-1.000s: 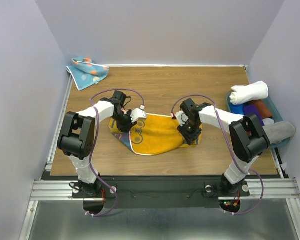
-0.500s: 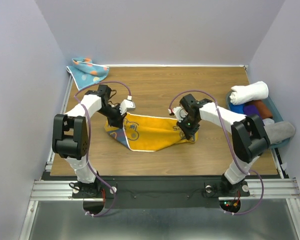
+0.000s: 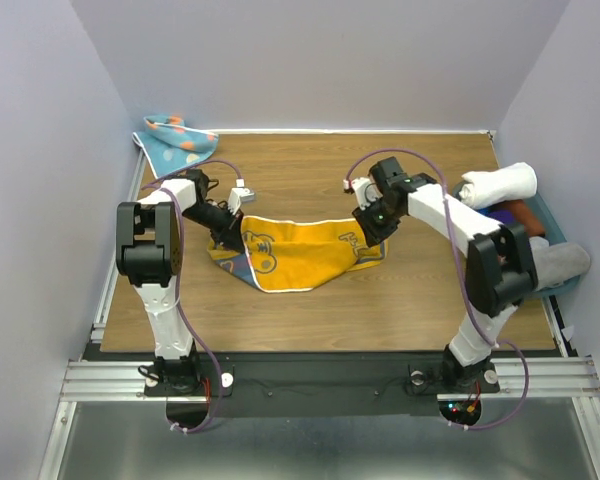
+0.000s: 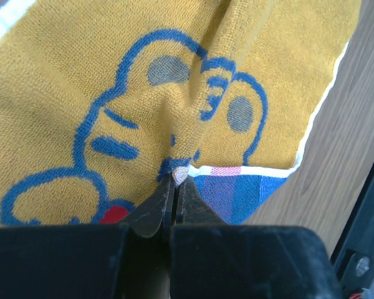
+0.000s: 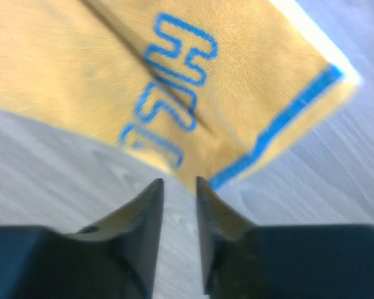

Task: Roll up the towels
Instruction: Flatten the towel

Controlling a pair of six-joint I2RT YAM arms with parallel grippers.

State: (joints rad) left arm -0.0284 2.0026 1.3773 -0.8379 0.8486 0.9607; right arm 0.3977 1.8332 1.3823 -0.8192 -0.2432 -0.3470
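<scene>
The mustard-yellow towel lay spread at the middle of the tabletop, its long axis running from the left edge toward the right edge. The left pincer was clamped on the hem at the towel's left corner. The right pincer stood narrowly parted, gripping nothing, with the towel's right corner just beyond its tips. The dotted blue towel sat in the far-left corner.
</scene>
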